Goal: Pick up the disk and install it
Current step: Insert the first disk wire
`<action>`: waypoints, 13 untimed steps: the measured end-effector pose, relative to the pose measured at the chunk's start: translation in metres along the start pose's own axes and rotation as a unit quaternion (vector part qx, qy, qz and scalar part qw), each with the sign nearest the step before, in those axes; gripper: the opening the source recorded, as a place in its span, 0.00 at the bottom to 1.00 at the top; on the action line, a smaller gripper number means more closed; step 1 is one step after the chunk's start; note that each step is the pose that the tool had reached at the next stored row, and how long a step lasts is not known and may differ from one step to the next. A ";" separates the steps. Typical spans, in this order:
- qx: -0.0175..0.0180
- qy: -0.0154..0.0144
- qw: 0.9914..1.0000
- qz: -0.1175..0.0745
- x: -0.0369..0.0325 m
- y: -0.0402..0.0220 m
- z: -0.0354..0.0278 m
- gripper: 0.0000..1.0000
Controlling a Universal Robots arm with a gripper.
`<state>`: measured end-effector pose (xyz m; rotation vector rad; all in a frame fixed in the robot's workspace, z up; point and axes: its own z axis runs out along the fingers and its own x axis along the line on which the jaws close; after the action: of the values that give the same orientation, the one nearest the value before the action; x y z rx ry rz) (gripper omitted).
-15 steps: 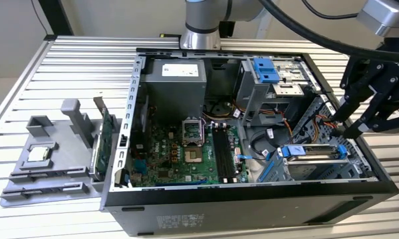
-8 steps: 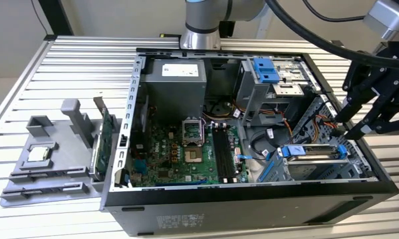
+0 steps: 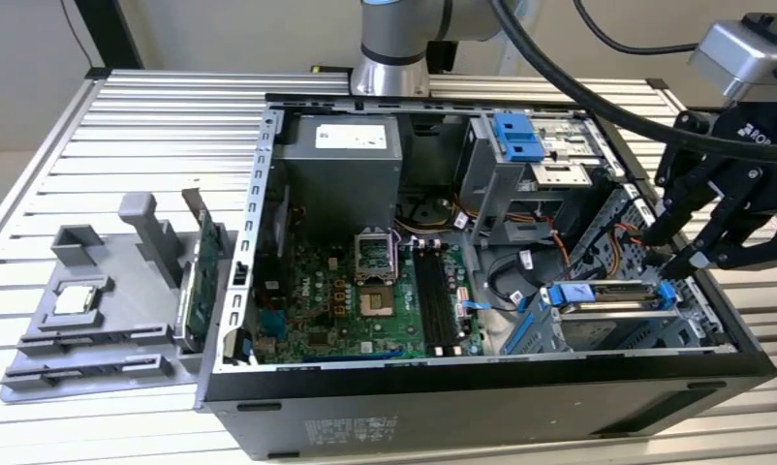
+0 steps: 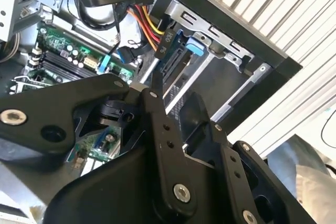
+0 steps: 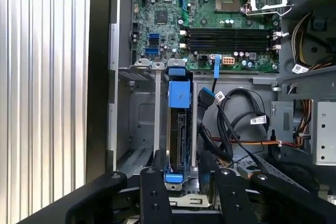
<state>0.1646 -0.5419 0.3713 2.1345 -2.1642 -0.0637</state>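
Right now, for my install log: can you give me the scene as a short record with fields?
disk: in a bay at the exterior view's right of the case, blue rails on it
pincer: open, just above the disk's end; contact cannot be told
case: side open, board in view, lying on the slatted table
chip: on the grey stand, outside the case at the exterior view's left

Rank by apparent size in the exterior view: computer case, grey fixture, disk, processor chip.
1. computer case
2. grey fixture
3. disk
4. processor chip
The last two are close: the disk looks longer, the chip squarer.
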 end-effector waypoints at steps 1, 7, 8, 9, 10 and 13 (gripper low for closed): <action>0.000 0.000 1.000 0.000 -0.0018 0.0000 0.0010 1.00; 0.000 0.000 1.000 -0.002 -0.0097 -0.0019 0.0045 1.00; 0.000 0.000 1.000 -0.002 -0.0103 -0.0026 0.0055 1.00; 0.000 0.000 1.000 -0.002 -0.0110 -0.0033 0.0062 1.00; 0.000 0.000 1.000 -0.002 -0.0112 -0.0035 0.0063 1.00; 0.000 0.000 1.000 -0.002 -0.0114 -0.0035 0.0063 1.00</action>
<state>0.1676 -0.5308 0.3642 2.1392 -2.1591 -0.0637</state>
